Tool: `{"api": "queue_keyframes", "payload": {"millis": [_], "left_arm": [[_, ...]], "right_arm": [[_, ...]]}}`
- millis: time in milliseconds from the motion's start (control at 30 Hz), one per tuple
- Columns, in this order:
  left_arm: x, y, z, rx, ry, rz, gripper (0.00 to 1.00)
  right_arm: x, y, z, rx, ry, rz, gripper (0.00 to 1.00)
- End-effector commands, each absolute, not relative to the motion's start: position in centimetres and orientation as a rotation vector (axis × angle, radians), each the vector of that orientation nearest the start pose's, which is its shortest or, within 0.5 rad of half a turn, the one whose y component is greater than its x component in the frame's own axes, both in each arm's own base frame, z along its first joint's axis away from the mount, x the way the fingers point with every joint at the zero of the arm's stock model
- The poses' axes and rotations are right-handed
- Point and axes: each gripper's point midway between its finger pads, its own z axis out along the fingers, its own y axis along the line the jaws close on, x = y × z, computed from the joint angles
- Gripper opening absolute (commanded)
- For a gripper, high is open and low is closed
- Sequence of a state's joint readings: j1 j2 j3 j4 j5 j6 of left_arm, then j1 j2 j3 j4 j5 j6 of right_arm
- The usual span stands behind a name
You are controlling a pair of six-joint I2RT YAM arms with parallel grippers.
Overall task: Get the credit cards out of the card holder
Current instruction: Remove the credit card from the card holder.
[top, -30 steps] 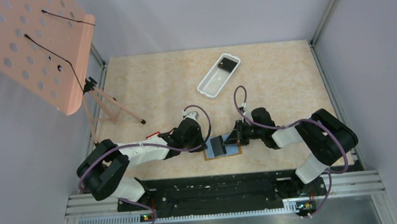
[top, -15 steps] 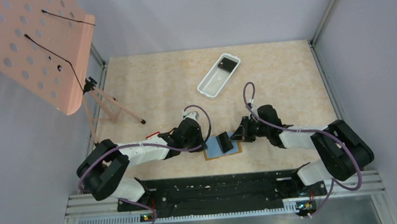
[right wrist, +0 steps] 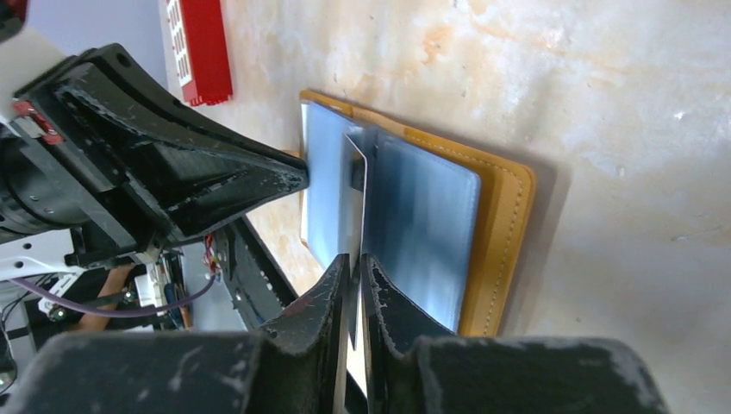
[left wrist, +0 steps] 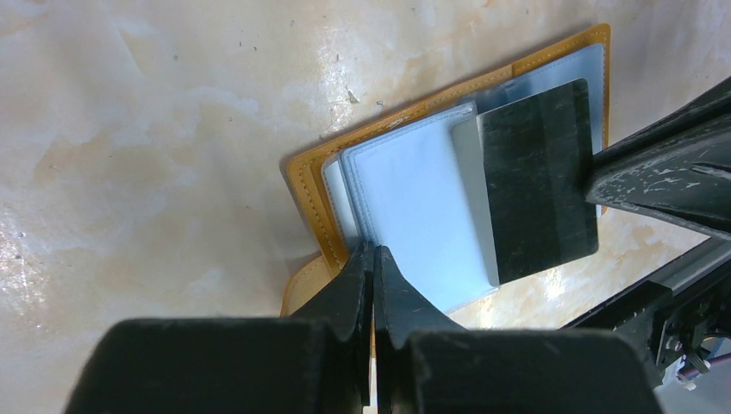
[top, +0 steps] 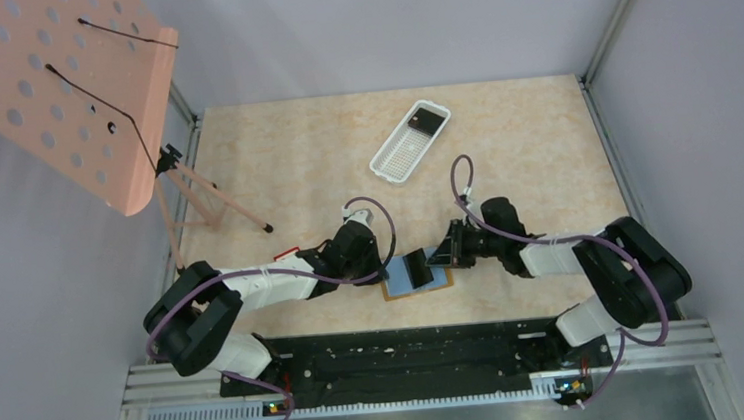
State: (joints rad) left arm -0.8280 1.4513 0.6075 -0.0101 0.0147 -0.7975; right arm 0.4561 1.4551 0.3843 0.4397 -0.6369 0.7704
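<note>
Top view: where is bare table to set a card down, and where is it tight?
Bare table lies between the white slotted tray and the right rail, and between the tray and the pink stand's legs. Tight at the near edge: the left gripper and right gripper meet over the card holder.

A pale beige marble-patterned table (top: 294,156) carries a white slotted plastic tray (top: 396,160) lying at an angle toward the far side, a small dark square piece (top: 425,120) at its far end, a small red ribbed block (right wrist: 200,47) left of centre, and, at the left edge, a tilted pink perforated music stand (top: 58,94) on thin tripod legs.
</note>
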Motion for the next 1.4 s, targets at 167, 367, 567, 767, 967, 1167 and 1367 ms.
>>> {"api": "queue_keyframes", "payload": {"millis": [167,367,567,767,967,1167,1367], "left_arm": [[19.7,-25.7,0.9,0.081,2.639,-0.603,0.00],[19.8,-25.8,1.0,0.081,2.638,-0.603,0.00],[19.3,-26.2,1.0,0.096,2.655,-0.637,0.00],[19.3,-26.2,1.0,0.094,2.656,-0.638,0.00],[19.2,-26.1,1.2,0.092,2.648,-0.641,0.00],[19.3,-26.2,1.6,0.096,2.634,-0.654,0.00],[20.9,-27.8,5.5,0.176,2.520,-0.710,0.16]], "right_arm": [[21.6,25.9,5.1,-0.051,2.366,1.404,0.16],[21.7,26.2,5.6,-0.051,2.350,1.432,0.10],[21.6,26.3,5.6,-0.045,2.349,1.446,0.10],[21.4,26.3,5.3,-0.032,2.354,1.455,0.00],[22.9,24.8,6.1,0.027,2.345,1.274,0.00],[23.9,22.9,8.5,0.129,2.285,1.187,0.00],[23.9,22.3,10.6,0.270,2.325,1.159,0.00]]}}
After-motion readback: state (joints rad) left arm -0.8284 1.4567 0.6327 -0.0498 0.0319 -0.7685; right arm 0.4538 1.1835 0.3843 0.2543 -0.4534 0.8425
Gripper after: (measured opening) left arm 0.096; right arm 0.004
